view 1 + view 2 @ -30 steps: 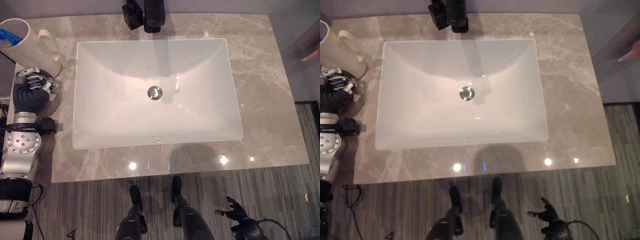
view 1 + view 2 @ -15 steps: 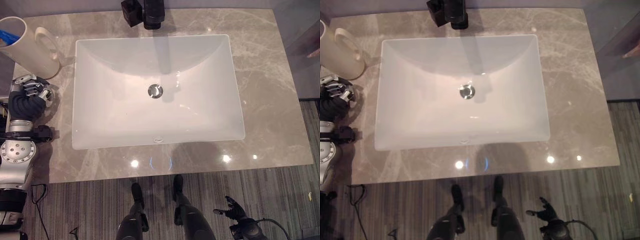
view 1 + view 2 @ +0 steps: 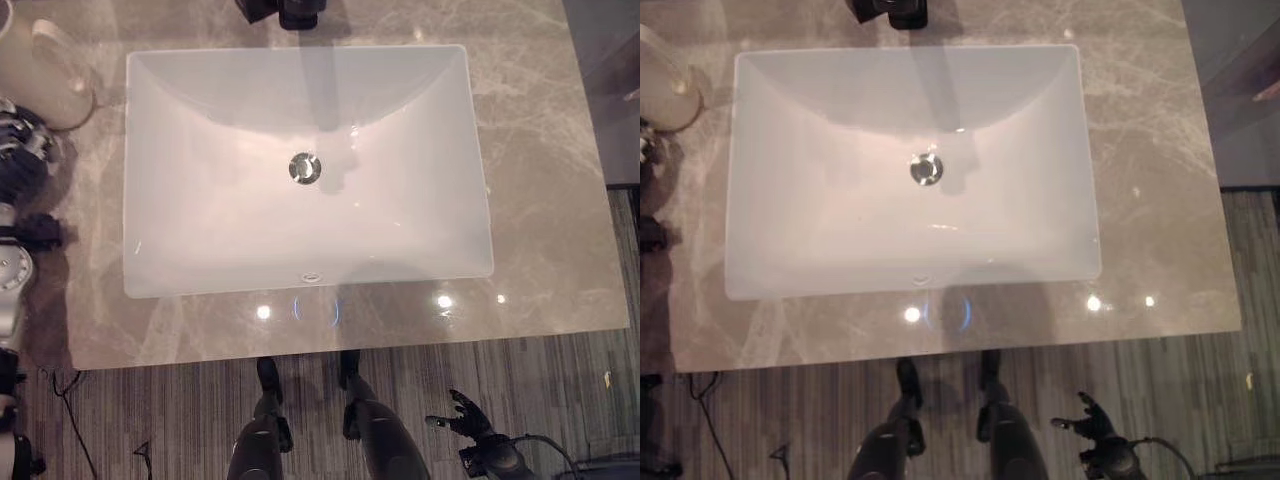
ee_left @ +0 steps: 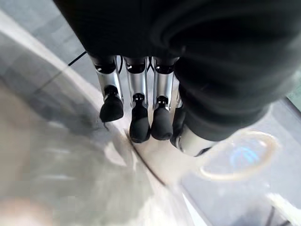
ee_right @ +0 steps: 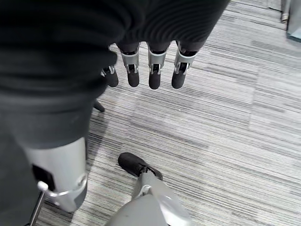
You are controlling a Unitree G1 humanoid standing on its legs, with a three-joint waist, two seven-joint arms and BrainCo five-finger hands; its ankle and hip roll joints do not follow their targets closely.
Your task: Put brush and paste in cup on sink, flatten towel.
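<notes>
The white cup stands on the marble table at the far left corner, beside the white sink. The left hand is just near the cup, with its fingers relaxed and holding nothing. The right hand hangs low over the striped floor, fingers spread and empty.
</notes>
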